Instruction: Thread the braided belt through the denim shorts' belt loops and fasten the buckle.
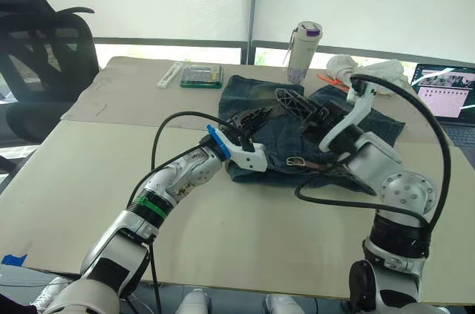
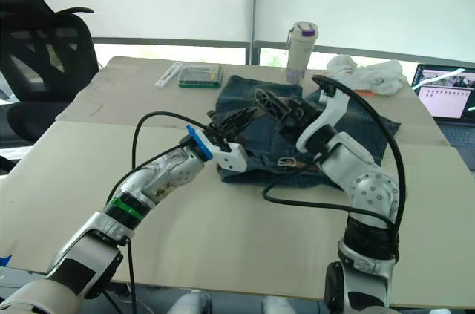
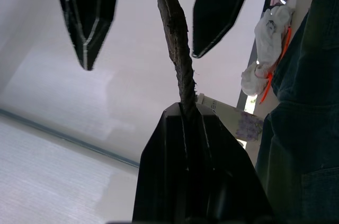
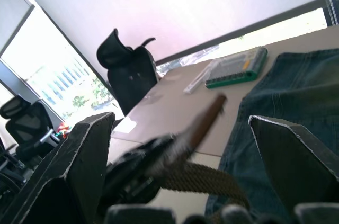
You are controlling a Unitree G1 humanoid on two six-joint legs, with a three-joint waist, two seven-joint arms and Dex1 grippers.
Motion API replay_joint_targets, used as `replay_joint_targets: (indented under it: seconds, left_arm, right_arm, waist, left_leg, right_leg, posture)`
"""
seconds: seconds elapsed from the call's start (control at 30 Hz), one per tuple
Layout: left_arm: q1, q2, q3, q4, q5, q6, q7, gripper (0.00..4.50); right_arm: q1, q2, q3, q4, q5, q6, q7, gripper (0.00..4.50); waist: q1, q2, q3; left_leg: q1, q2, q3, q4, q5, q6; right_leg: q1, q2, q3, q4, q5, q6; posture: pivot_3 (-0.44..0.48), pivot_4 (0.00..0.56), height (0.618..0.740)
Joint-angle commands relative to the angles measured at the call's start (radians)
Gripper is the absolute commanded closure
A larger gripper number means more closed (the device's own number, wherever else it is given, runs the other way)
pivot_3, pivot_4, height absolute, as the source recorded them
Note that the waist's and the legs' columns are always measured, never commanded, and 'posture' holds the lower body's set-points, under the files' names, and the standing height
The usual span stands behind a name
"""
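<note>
The denim shorts (image 1: 326, 132) lie spread on the worktop (image 1: 245, 217), with the braided belt (image 4: 204, 173) over their waistband and its silver buckle (image 1: 295, 160) at the near edge. The left gripper (image 3: 183, 113) has its jaws closed on the belt's free tip, which sticks up between the right gripper (image 4: 180, 144) fingers; those jaws stand wide apart around it
</note>
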Motion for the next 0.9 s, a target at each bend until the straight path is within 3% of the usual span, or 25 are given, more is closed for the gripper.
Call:
replay_joint_targets:
  seconds: [0.03, 0.3, 0.37, 0.63, 0.73, 0.9]
  left_arm:
    - [-0.028, -0.002, 0.015, 0.000, 0.015, -0.029, 0.026, 4.50]
    - [-0.038, 0.000, 0.021, 0.011, 0.041, -0.046, 0.042, 4.50]
    - [-0.039, 0.000, 0.024, 0.012, 0.046, -0.042, 0.049, 3.71]
    - [-0.024, -0.002, 0.040, 0.000, 0.016, -0.035, 0.026, 1.14]
    - [-0.002, -0.010, 0.077, -0.034, -0.072, -0.046, -0.009, 0.06]
    - [0.084, -0.086, 0.151, -0.142, -0.397, 0.029, -0.217, 0.02]
  right_arm:
    - [0.000, -0.027, -0.008, -0.048, 0.044, -0.010, 0.001, 1.15]
    - [0.017, -0.030, 0.003, -0.051, 0.074, 0.000, -0.029, 4.01]
    - [0.027, -0.031, 0.011, -0.051, 0.076, 0.005, -0.038, 4.50]
    - [0.022, -0.030, 0.014, -0.027, 0.083, -0.023, -0.076, 4.50]
    - [0.013, -0.011, 0.007, -0.007, 0.063, -0.048, -0.108, 4.50]
    - [-0.015, 0.029, -0.008, 0.038, 0.031, -0.111, -0.173, 4.50]
  waist:
    - [0.000, 0.000, 0.000]
    - [-0.003, 0.000, 0.000]
    - [-0.003, 0.000, 0.000]
    - [-0.003, 0.000, 0.000]
    - [-0.004, 0.000, 0.000]
    - [-0.008, 0.000, 0.000]
  left_leg:
    - [0.000, 0.000, 0.000, 0.000, 0.000, 0.000]
    - [0.000, 0.000, 0.000, 0.000, 0.000, 0.000]
    - [0.000, 0.000, 0.000, 0.000, 0.000, 0.000]
    - [0.000, 0.000, 0.000, 0.000, 0.000, 0.000]
    - [0.000, 0.000, 0.000, 0.000, 0.000, 0.000]
    - [0.000, 0.000, 0.000, 0.000, 0.000, 0.000]
  right_leg:
    - [0.000, 0.000, 0.000, 0.000, 0.000, 0.000]
    - [0.000, 0.000, 0.000, 0.000, 0.000, 0.000]
    - [0.000, 0.000, 0.000, 0.000, 0.000, 0.000]
    - [-0.001, 0.000, 0.000, 0.001, 0.000, 0.000]
    - [-0.001, 0.000, 0.000, 0.001, 0.000, 0.000]
    - [-0.001, 0.000, 0.000, 0.001, 0.000, 0.000]
  posture:
    - [0.000, 0.150, 0.737]
    - [0.000, 0.150, 0.737]
    - [0.000, 0.150, 0.737]
    - [0.000, 0.150, 0.737]
    - [0.000, 0.150, 0.737]
    - [0.000, 0.150, 0.737]
